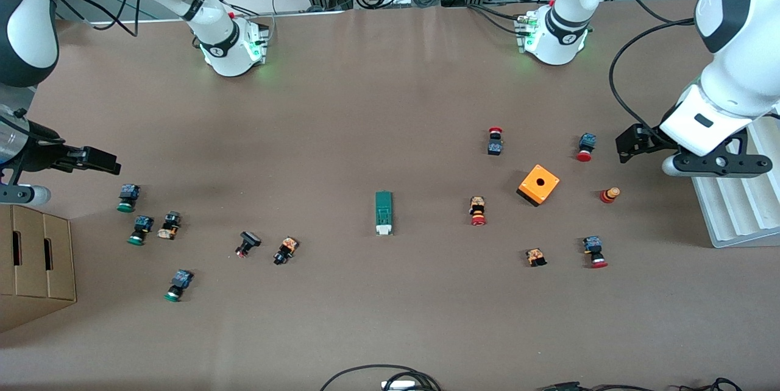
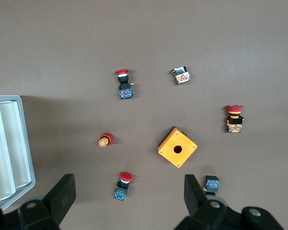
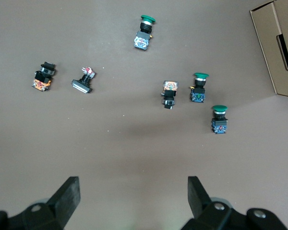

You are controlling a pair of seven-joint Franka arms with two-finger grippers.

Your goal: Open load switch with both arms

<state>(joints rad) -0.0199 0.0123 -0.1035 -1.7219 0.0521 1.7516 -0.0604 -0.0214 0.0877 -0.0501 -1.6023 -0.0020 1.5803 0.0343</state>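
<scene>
The load switch [image 1: 383, 213] is a narrow green block with a white piece at the end nearer the front camera. It lies flat in the middle of the table, alone and untouched, and shows in neither wrist view. My left gripper [image 1: 629, 141] hangs open and empty over the table at the left arm's end, next to the white rack; in its wrist view the left gripper [image 2: 128, 182] is above a red-capped button [image 2: 123, 186]. My right gripper [image 1: 102, 161] hangs open and empty at the right arm's end, over bare table [image 3: 133, 183] beside the green-capped buttons.
An orange box with a hole [image 1: 538, 184] and several red-capped push buttons [image 1: 478, 211] lie toward the left arm's end. Green-capped buttons [image 1: 141, 229] and other small parts lie toward the right arm's end. A cardboard box [image 1: 36, 263] and a white ribbed rack [image 1: 731, 208] stand at the table's ends.
</scene>
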